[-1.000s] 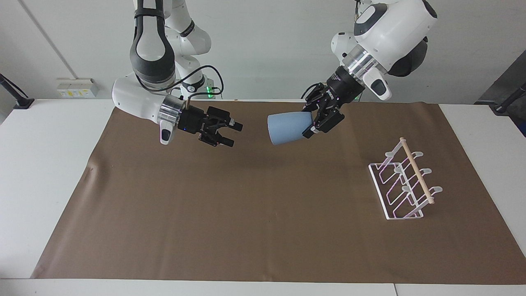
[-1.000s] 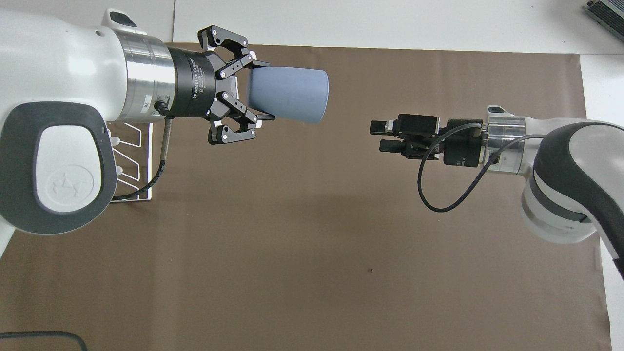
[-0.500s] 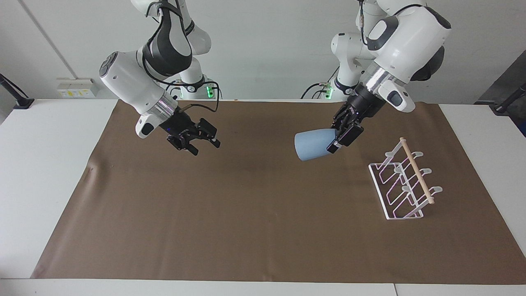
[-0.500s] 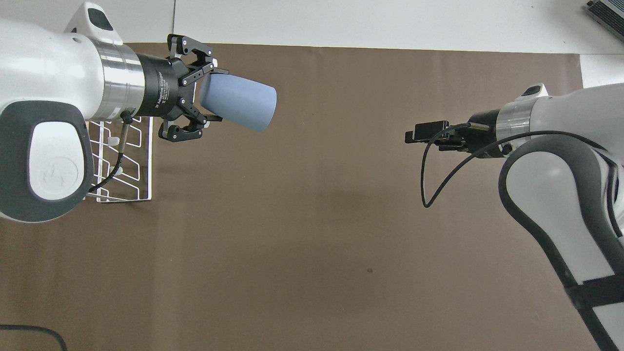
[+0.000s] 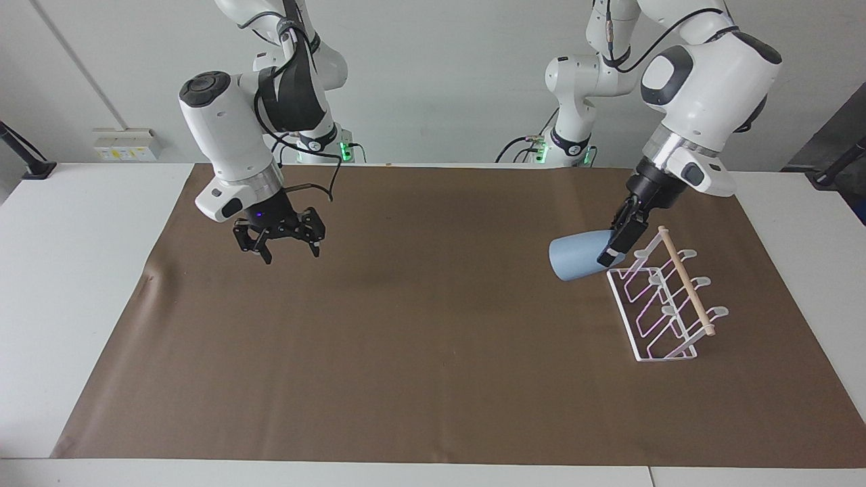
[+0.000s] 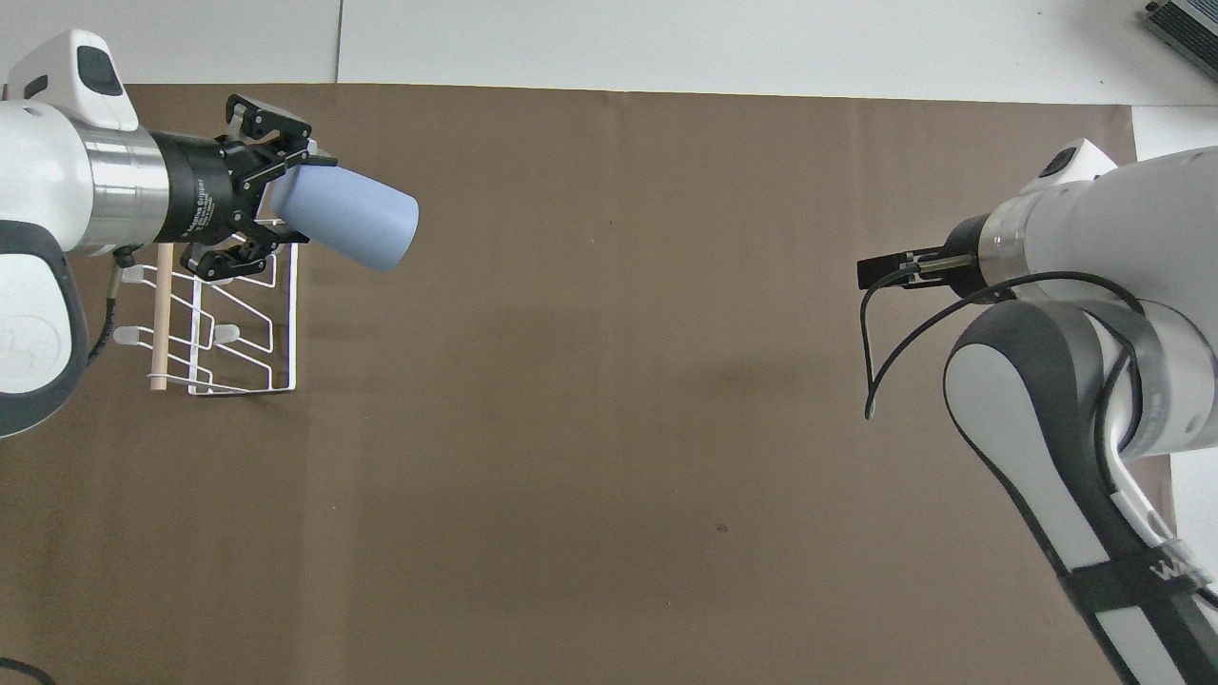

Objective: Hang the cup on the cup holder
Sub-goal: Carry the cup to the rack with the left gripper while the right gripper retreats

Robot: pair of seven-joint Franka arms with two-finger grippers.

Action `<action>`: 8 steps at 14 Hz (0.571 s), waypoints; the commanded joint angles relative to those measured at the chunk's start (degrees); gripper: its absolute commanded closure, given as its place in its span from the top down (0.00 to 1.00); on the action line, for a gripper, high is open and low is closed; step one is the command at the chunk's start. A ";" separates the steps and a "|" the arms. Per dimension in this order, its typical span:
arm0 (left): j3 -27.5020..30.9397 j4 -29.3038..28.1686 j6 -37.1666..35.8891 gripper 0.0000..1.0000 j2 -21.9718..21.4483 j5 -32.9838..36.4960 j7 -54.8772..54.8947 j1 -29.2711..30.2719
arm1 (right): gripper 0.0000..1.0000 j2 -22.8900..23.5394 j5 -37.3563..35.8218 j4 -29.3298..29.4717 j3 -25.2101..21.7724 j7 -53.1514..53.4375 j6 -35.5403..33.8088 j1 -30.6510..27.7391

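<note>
**Cup carried at the holder's edge**

Cup [image 5: 578, 256] lies tilted in my left gripper [image 5: 617, 242], which is clenched on its narrow base, mouth pointing toward the right arm's end. I see it raised over the brown mat [image 5: 433, 352], just beside the cup holder [image 5: 666, 297]. My right gripper [image 5: 283, 247] hangs over the mat, fingers spread, holding nothing, well apart.

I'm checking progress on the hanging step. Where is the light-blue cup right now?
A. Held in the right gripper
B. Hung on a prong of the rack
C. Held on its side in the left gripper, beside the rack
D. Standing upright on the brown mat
C: the left gripper is shut on the cup, which lies sideways in the air beside the cup holder, on no prong.
</note>
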 commanded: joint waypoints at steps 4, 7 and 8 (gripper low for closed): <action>-0.42 -5.99 12.50 0.00 -1.86 6.47 12.28 4.86 | 1.00 -2.87 -2.12 6.08 0.19 5.78 -11.36 -1.99; -0.42 -6.61 17.07 0.00 -1.07 9.37 18.34 6.62 | 1.00 -3.39 -1.94 11.10 0.19 7.12 -18.75 -3.83; -0.42 -7.13 18.22 0.00 -0.81 10.95 21.76 7.23 | 1.00 -3.74 -1.94 12.86 0.10 7.12 -21.47 -4.36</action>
